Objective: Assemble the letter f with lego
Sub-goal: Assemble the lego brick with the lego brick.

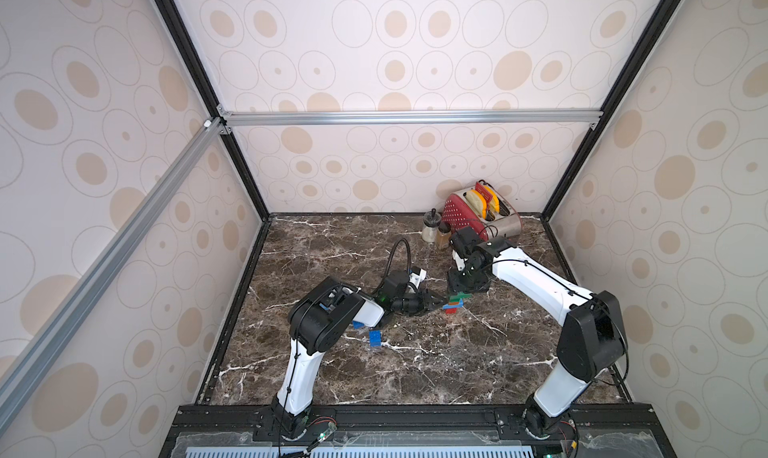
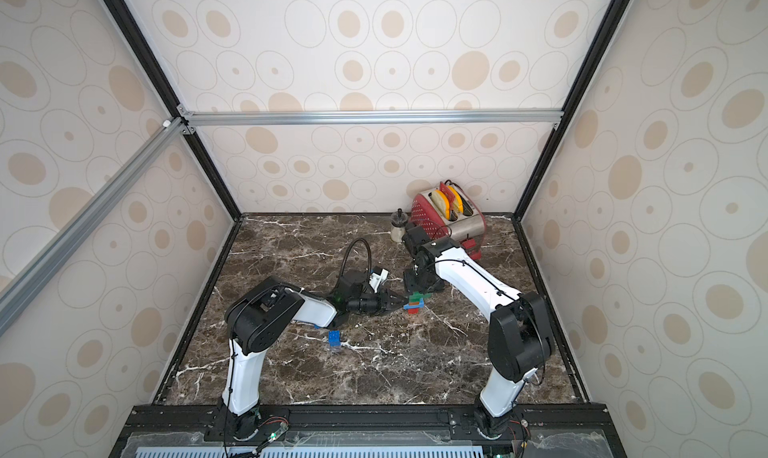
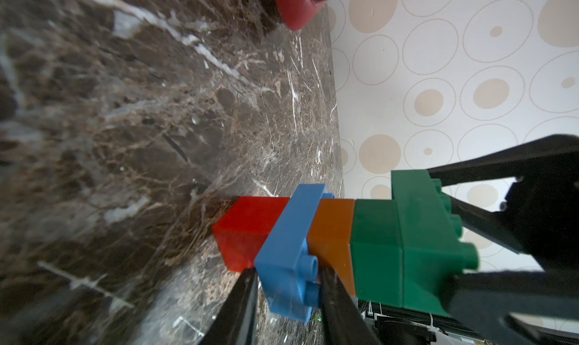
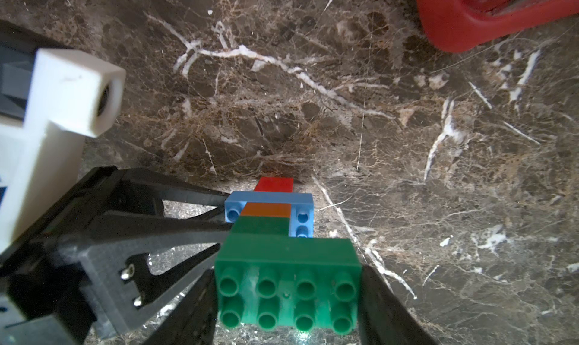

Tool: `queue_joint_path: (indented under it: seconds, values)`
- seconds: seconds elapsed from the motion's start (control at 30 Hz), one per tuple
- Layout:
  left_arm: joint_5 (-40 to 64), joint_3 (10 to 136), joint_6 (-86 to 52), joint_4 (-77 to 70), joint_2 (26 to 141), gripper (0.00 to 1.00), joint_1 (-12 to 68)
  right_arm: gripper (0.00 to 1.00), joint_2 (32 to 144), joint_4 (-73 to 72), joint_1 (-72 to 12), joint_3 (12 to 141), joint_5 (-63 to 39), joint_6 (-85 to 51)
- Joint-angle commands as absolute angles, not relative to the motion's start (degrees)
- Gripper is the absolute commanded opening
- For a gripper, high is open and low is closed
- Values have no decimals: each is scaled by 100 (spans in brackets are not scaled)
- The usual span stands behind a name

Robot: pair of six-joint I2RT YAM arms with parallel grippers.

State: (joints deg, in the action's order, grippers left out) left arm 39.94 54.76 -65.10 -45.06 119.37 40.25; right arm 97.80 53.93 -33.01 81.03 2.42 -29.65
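Lego assembly, mid-worktop. The lego stack [image 1: 455, 303] stands near the middle of the marble worktop [image 1: 415, 372], between my two arms in both top views.

From the base up, the left wrist view shows:
- a red brick [image 3: 247, 230], which appears to rest on the worktop
- a blue oblong brick [image 3: 288, 249] laid crosswise
- an orange brick [image 3: 332, 233]
- a dark green square brick [image 3: 376, 249]
- a dark green oblong brick [image 3: 426, 233] as the top course

The left claw [image 3: 288, 284] comes in from the side, low down. Its two black fingers [image 3: 238, 305] are closed on the blue oblong brick, one on each flank.

The right claw [image 4: 288, 296] comes down from above. It grips the dark green oblong brick by its short ends, with the brick's eight studs facing the wrist camera.

A loose blue brick [image 1: 375, 338] lies flat on the worktop, nearer to me than the stack, just beside the left arm's elbow and well apart from the stack. Another bit of blue shows under that arm; I cannot tell what it is.

At the far right corner I see a red toaster [image 1: 469, 214] with a small jar [image 1: 430, 227] beside it.
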Motion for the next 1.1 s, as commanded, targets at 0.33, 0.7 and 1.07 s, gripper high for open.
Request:
queue_joint_path:
  seconds: [0.33,0.7,1.07]
  values:
    - [3701,5361,-6356,-3857,12075,39,4051,57,10026,5669,-3236,7899,444,-2904]
    - [3700,5396,-6317,-3788,12026,40,4045,60,9990,5678,-3232,7954,394,-2878]
    - [3705,5440,-6300,-3757,12041,40,4047,67,9967,5766,-3227,8197,422,-2801]
